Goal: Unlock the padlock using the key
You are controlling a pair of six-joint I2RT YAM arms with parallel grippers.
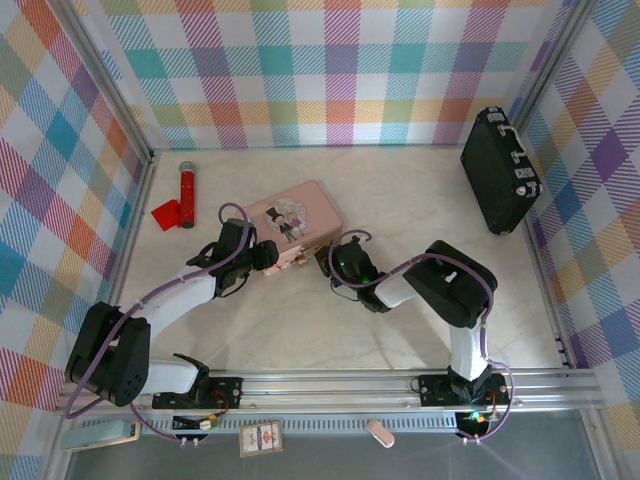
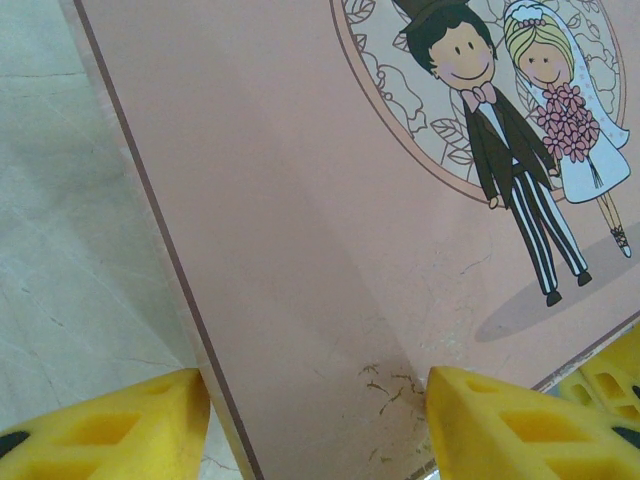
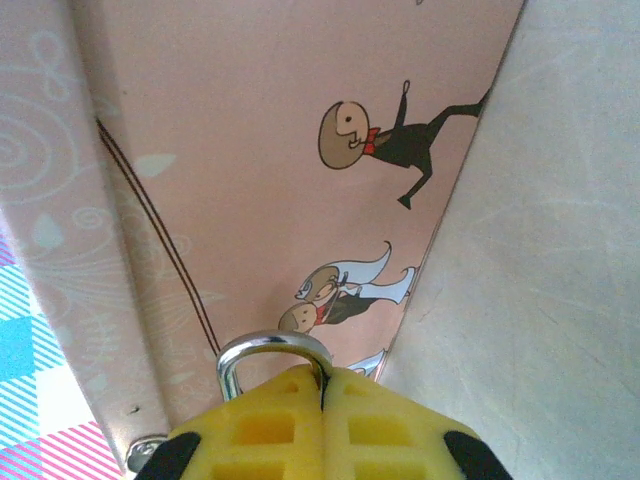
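Poking above the closed right claw (image 3: 325, 378); padlock (image 3: 272, 340)

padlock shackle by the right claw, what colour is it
Shiny silver shackle, best seen in the right wrist view.

top external: high above the near edge, looking down over the whole surface (image 1: 310, 330) | left wrist: very near, facing the lid of the pink tin (image 2: 300, 250) | right wrist: over the right gripper (image 3: 325, 380), nearer still, seemingly along the tin's side | shared: the tin, all three
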